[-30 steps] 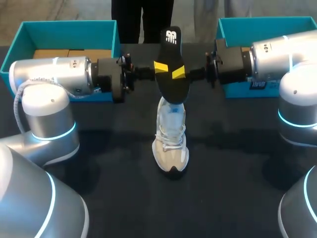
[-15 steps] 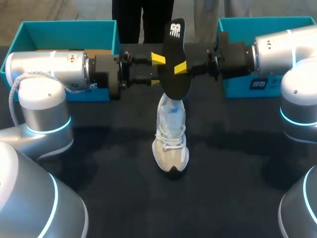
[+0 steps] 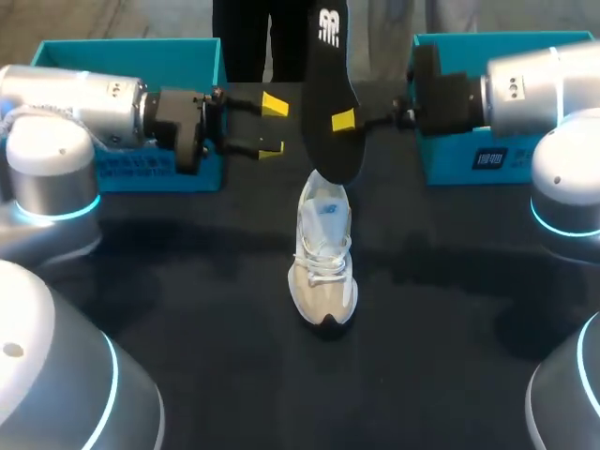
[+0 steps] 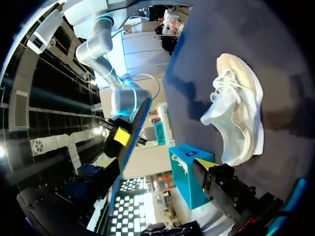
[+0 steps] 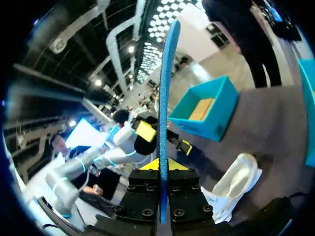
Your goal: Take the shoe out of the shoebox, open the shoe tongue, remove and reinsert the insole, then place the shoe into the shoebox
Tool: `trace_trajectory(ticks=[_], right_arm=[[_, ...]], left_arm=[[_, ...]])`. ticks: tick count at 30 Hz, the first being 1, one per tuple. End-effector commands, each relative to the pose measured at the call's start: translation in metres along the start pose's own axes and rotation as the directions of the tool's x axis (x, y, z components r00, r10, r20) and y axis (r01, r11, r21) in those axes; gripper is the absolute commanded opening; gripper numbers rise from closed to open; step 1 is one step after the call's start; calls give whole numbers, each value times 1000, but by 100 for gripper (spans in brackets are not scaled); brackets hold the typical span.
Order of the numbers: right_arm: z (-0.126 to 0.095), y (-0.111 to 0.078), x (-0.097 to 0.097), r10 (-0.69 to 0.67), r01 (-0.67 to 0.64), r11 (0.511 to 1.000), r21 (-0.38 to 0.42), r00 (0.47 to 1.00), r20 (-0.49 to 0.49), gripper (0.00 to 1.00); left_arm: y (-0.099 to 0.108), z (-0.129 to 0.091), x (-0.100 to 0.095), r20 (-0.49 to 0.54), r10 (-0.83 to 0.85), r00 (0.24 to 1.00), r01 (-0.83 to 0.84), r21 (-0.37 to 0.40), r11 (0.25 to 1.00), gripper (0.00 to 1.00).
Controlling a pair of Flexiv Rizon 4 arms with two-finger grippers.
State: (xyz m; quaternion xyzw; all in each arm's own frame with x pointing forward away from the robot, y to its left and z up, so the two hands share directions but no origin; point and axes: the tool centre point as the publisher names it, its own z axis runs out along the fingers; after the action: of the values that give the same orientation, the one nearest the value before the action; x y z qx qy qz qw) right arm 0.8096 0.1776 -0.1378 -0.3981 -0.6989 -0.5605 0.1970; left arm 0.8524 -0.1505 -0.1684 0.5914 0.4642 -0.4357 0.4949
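Observation:
A white and beige shoe stands on the dark table, toe toward me. Above its heel hangs the black insole, held on edge and upright. My right gripper is shut on the insole from the right; in the right wrist view its blue-edged side runs straight up from the shut gripper. My left gripper stands open a short way left of the insole, touching nothing. The left wrist view shows both of its own fingers, the shoe and the insole ahead.
A teal shoebox stands at the back left behind my left arm, with brown card inside it. A second teal box stands at the back right under my right arm. Bare dark table lies around and in front of the shoe.
My left gripper has opened, let go of the insole and drawn back to the left. The right gripper has kept the insole and raised it slightly.

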Motion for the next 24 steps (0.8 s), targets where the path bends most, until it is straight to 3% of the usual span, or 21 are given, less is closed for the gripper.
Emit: trace_trajectory(ticks=[1, 12, 24], right_arm=[[3, 6, -2, -83, 83, 997, -2, 996, -43, 0], [11, 16, 8, -238, 236, 971, -35, 957, -167, 0], [11, 17, 9, -239, 236, 971, -38, 956, -168, 0]], left_arm=[[8, -7, 5, -31, 21, 999, -18, 109, 994, 100], [12, -17, 20, -103, 67, 992, -51, 155, 987, 100], [13, -19, 20, -103, 66, 992, -50, 149, 988, 100]])
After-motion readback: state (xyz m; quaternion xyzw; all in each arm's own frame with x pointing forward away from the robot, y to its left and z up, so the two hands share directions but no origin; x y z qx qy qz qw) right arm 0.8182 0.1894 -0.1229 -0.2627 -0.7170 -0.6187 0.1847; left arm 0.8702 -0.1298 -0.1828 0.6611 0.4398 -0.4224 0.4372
